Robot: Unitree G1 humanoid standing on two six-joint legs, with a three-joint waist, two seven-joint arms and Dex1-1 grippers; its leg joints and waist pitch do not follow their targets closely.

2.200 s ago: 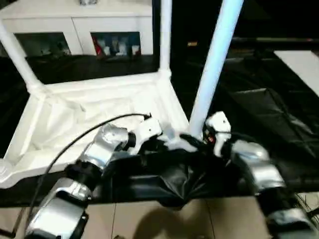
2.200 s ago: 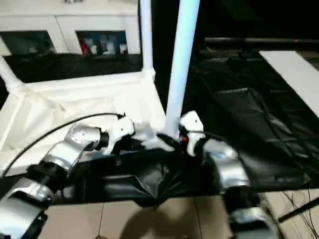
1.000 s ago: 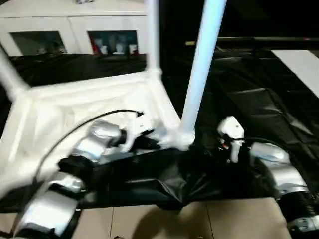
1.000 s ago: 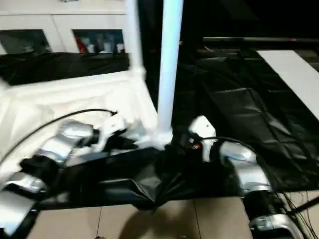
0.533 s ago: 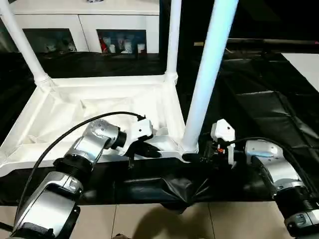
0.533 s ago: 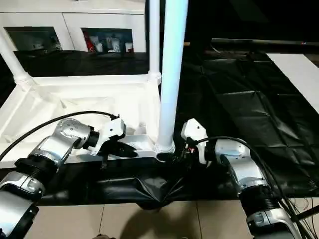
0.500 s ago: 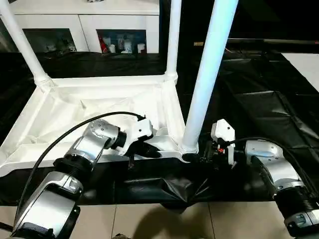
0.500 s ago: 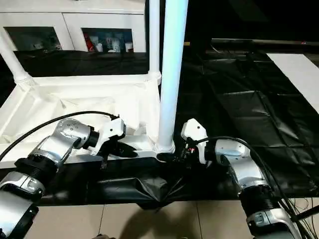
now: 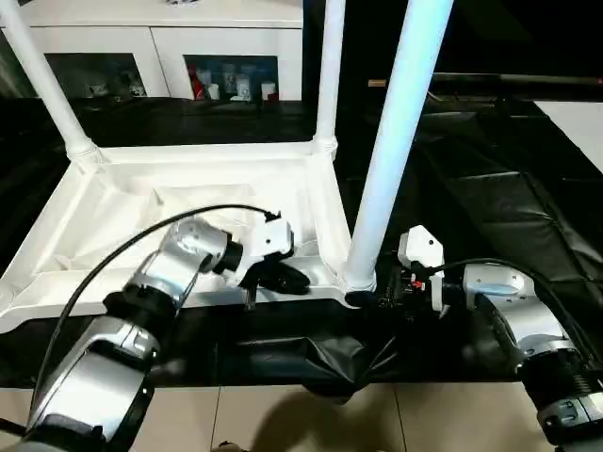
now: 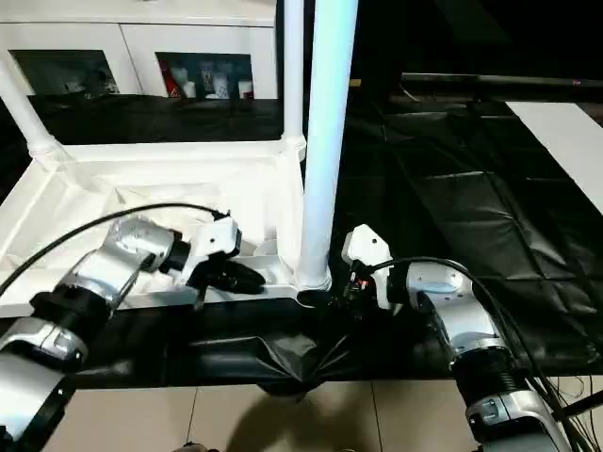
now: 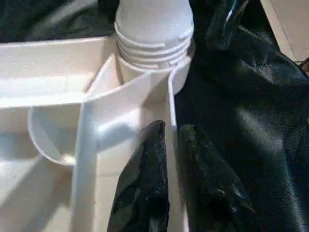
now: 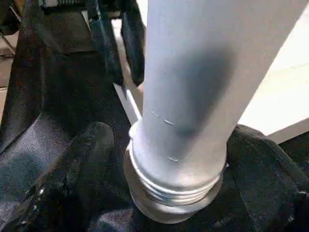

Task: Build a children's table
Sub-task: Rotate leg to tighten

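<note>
The upturned white plastic tabletop (image 9: 179, 202) lies on crinkled black sheeting (image 9: 490, 188). The left tool (image 11: 169, 140) pinches its thin rim near the ribbed leg (image 12: 193, 96), while the right tool (image 12: 169, 159), spread wide, straddles that smooth tube.

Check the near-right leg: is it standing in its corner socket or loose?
In the socket, upright: the leg stands with its ribbed base in the tabletop corner.

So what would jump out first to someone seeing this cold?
The upturned tabletop on black sheeting, with white legs rising from its corners; the nearest leg stands tallest, front and centre. Both grippers work at that near corner: the left gripper straddles the tabletop's thin rim, a finger each side, and the right gripper stands open around the leg's base. Behind is a white cabinet.
</note>
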